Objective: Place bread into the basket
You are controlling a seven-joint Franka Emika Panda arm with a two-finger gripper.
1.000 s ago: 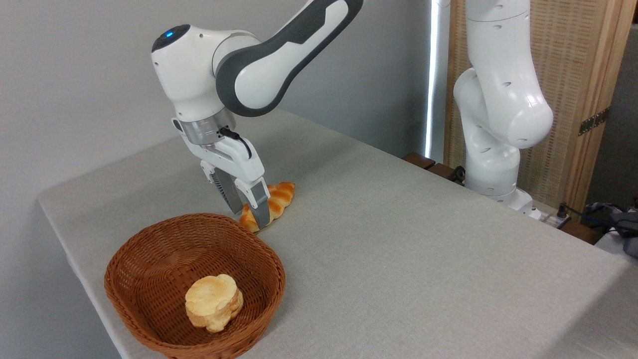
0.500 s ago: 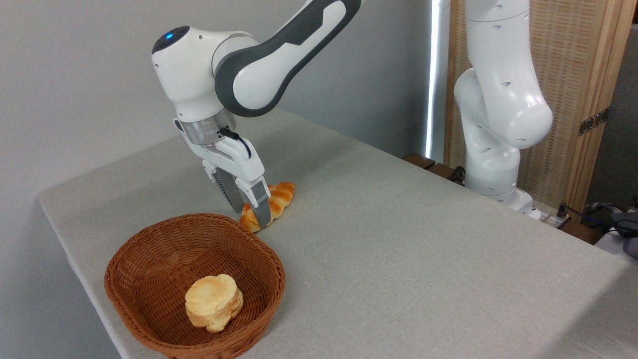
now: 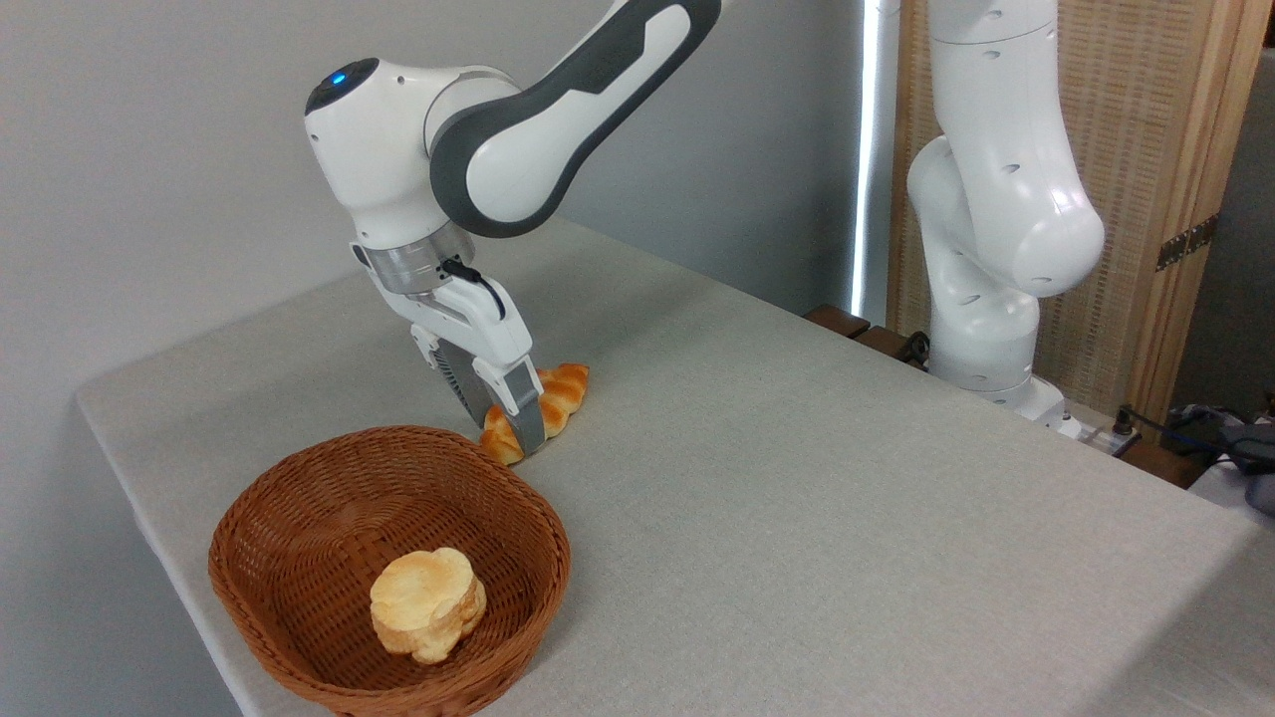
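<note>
Glossy golden-orange braided bread (image 3: 546, 405): probably light, soft, slick-crusted. Claw (image 3: 510, 423) straddles its middle; whether clamped, cannot tell.

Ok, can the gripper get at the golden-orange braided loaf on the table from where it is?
Probably yes: the gripper already straddles the golden-orange braided loaf near its left end, nothing between them; the reddish-brown wicker basket sits clear in front.
</note>
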